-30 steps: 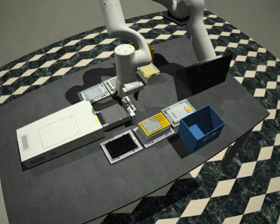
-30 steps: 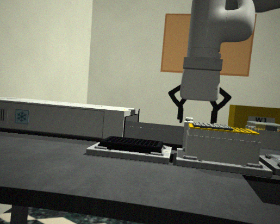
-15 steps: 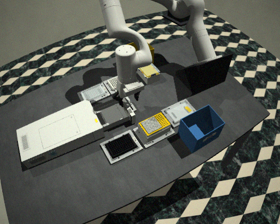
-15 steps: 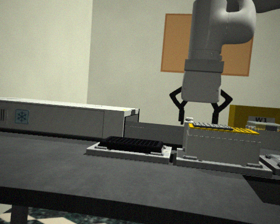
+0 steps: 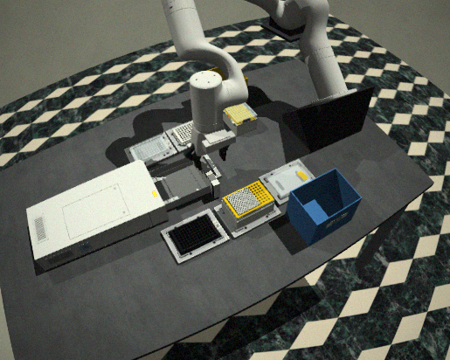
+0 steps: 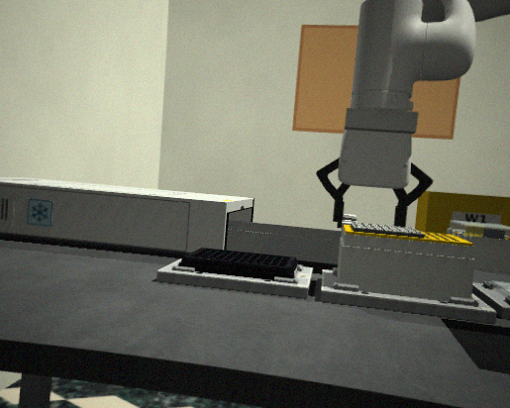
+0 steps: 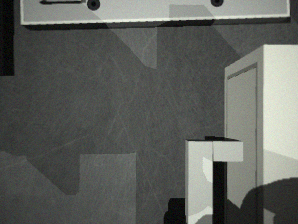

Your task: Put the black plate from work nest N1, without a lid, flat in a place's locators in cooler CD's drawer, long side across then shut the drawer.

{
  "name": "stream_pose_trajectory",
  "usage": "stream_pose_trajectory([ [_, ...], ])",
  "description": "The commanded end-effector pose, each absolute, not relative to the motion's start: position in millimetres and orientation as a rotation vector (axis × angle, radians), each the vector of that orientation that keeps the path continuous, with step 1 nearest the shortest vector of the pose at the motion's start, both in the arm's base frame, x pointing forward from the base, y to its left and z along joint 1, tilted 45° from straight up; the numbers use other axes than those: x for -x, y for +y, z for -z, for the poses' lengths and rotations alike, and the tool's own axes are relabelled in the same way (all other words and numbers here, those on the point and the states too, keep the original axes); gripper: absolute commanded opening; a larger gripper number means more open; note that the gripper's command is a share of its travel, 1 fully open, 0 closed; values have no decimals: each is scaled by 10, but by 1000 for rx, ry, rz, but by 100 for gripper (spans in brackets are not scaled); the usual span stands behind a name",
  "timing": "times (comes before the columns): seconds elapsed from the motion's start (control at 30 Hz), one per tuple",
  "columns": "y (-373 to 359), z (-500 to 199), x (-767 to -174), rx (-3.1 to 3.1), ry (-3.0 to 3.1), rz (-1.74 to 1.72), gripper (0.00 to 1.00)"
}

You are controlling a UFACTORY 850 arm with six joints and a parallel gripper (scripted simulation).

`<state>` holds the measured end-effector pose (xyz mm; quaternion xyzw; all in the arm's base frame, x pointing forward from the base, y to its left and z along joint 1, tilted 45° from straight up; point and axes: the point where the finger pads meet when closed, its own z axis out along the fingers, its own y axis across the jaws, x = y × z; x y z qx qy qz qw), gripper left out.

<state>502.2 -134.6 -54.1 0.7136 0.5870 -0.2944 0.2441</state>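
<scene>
Drawer open, plate not yet moved
Gripper [image 5: 211,154] hanging spread and empty over cooler drawer [image 5: 183,183]; black plate [image 5: 192,234] sitting in near nest, pick, place and shutting all remaining

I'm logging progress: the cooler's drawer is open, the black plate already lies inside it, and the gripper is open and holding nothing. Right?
Not quite: the black plate still sits in its nest on the bench, as the top view shows. The cooler's drawer is open with no plate in it, and the gripper is open and holding nothing.
</scene>
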Motion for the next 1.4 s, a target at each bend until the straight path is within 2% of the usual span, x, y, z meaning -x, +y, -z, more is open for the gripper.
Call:
stream_pose_trajectory([
  [0.0,-1334,538,-4988,-1948,1603,803,88],
  [1.37,-1316,538,-4892,-1948,1603,803,88],
])
